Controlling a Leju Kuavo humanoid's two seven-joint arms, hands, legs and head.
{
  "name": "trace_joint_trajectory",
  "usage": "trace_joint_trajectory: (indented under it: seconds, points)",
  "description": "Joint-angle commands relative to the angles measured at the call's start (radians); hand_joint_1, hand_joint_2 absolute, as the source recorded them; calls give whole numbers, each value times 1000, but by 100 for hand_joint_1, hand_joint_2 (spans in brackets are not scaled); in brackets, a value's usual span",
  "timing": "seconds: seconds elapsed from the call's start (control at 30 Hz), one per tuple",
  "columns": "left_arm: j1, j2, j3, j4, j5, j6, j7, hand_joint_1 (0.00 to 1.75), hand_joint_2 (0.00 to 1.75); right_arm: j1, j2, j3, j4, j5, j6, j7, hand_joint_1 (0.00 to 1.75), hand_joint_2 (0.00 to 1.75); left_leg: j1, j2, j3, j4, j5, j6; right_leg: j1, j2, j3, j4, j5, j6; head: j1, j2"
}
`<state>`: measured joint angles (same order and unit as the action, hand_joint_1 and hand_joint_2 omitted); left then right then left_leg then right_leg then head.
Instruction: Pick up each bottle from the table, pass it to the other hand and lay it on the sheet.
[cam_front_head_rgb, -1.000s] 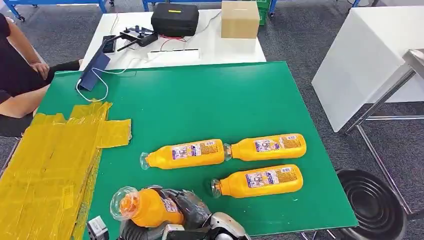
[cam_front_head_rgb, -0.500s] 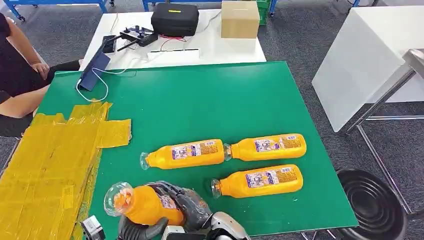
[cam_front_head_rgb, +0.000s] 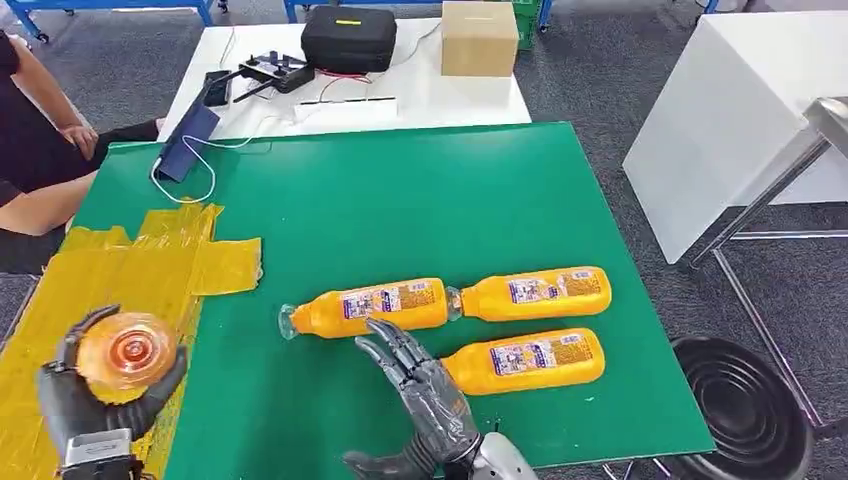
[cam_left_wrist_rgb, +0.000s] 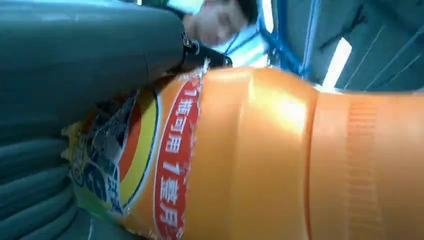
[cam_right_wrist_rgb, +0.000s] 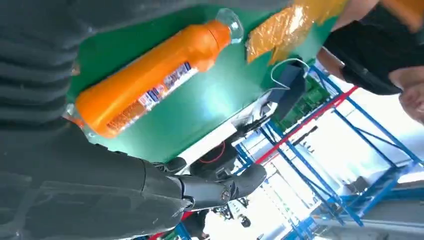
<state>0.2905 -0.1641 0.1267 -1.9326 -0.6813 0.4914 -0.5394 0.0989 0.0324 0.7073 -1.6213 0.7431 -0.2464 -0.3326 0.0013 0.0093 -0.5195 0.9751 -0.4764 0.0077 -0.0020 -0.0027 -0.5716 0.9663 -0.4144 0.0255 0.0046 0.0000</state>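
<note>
My left hand (cam_front_head_rgb: 95, 405) grips an orange bottle (cam_front_head_rgb: 128, 350) at the lower left, its clear cap pointing up at the head camera, above the yellow sheet (cam_front_head_rgb: 120, 280). The left wrist view shows the bottle's label and body (cam_left_wrist_rgb: 280, 160) pressed against the grey thumb (cam_left_wrist_rgb: 90, 50). My right hand (cam_front_head_rgb: 422, 405) is open with fingers spread, above the green table (cam_front_head_rgb: 400, 200) near its front edge. Three more orange bottles lie on the table: one in the middle (cam_front_head_rgb: 375, 306), one to its right (cam_front_head_rgb: 540, 292), one nearer (cam_front_head_rgb: 525, 360). The right wrist view shows one lying bottle (cam_right_wrist_rgb: 150, 75).
A person (cam_front_head_rgb: 35, 150) sits at the far left beside the sheet. A dark blue pad (cam_front_head_rgb: 188, 140) with a white cable lies at the green table's far left corner. Behind stands a white table with a black case (cam_front_head_rgb: 349, 38) and a cardboard box (cam_front_head_rgb: 480, 38). A black bin (cam_front_head_rgb: 745, 405) stands at right.
The bottle has gone from my right hand to my left. The left hand has carried it left over the yellow sheet; the right hand has let go and spread its fingers.
</note>
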Motion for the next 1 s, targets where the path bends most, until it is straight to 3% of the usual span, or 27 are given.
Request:
trace_joint_trajectory:
  seconds: [0.03, 0.37, 0.5, 0.6, 0.77, 0.83, 1.0]
  points:
    - [13, -38, 64, -2, -64, 42, -4, 175, 175, -3, -35, 5, -8, 5, -5, 19, 0, 0, 1, -1, 2, 0, -2, 0, 1, 0, 3, -1, -1, 0, 0, 0]
    - [17, -11, 96, 40, -184, 67, 28, 175, 175, -42, -13, 21, 19, 1, 14, 28, 0, 0, 0, 0, 1, -1, 0, 0, 0, 0, 1, -1, 0, 0, 0, 0]
    - [-2, 67, 229, 217, -431, 157, 49, 175, 175, -233, 26, 78, 127, -73, 56, 64, 0, 0, 1, 5, 5, -1, -2, -2, 1, 6, 4, 0, 0, -1, 0, 0]
    - [-116, 145, 270, 424, -568, 202, 93, 175, 175, -359, 12, 76, 174, -127, 74, 98, 0, 0, -1, 5, 1, -4, 1, -1, -2, 5, 1, -1, 2, -1, 0, 0]
    - [-345, 231, 65, 731, -889, 182, 396, 175, 175, -381, -178, -67, 106, -214, 138, 87, 0, 0, -1, -7, 2, -3, 7, -2, -1, -7, 3, -2, 1, -1, 0, 0]
    - [-395, 260, -7, 811, -889, 184, 456, 175, 175, -378, -184, -101, 101, -231, 162, 66, 0, 0, 0, -17, 0, -2, 10, -2, 1, -15, 5, -4, 2, 0, 0, 0]
    - [-401, 285, -58, 870, -889, 188, 485, 175, 175, -393, -129, -69, 125, -195, 172, 93, 0, 0, -1, -5, 0, -1, 8, 0, -1, -4, 2, 0, 5, 0, 0, 0]
